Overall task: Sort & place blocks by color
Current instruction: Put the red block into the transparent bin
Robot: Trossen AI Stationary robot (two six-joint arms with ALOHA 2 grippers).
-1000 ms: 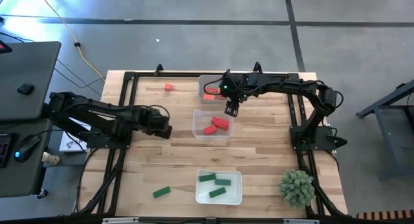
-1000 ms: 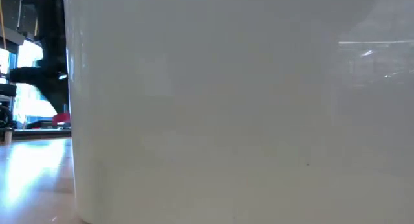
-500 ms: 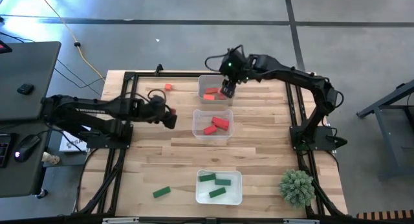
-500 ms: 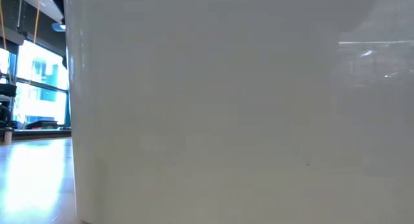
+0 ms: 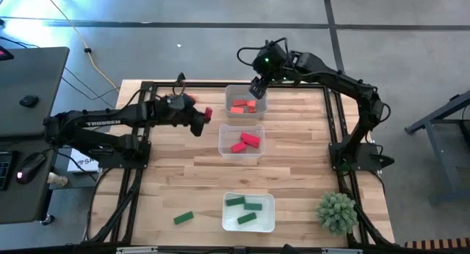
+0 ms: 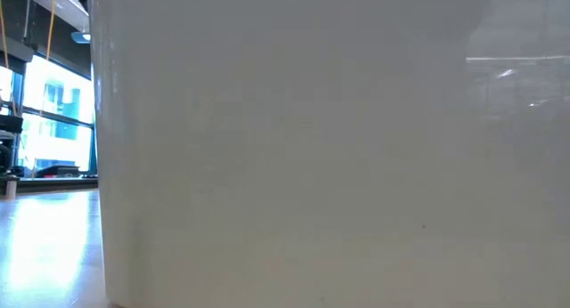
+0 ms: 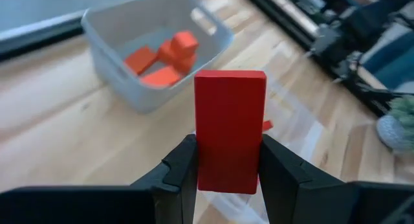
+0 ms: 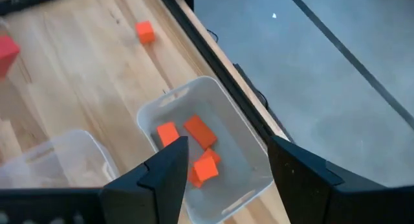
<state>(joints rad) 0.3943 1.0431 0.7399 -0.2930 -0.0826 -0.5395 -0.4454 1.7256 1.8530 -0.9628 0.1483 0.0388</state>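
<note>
Right now my left gripper [image 7: 228,169] is clamped on a deep red bar [image 7: 229,129], held upright above the table beside the orange-red tray [image 7: 155,88]. It looks stiff, light and smooth-faced, so gripping its flat sides seems right. My right gripper [image 8: 223,172] hangs spread and empty over that tray.

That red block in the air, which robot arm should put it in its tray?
Left. The left gripper is shut on the red block, close beside the top tray of orange blocks. The right gripper hangs open over the orange tray.
</note>
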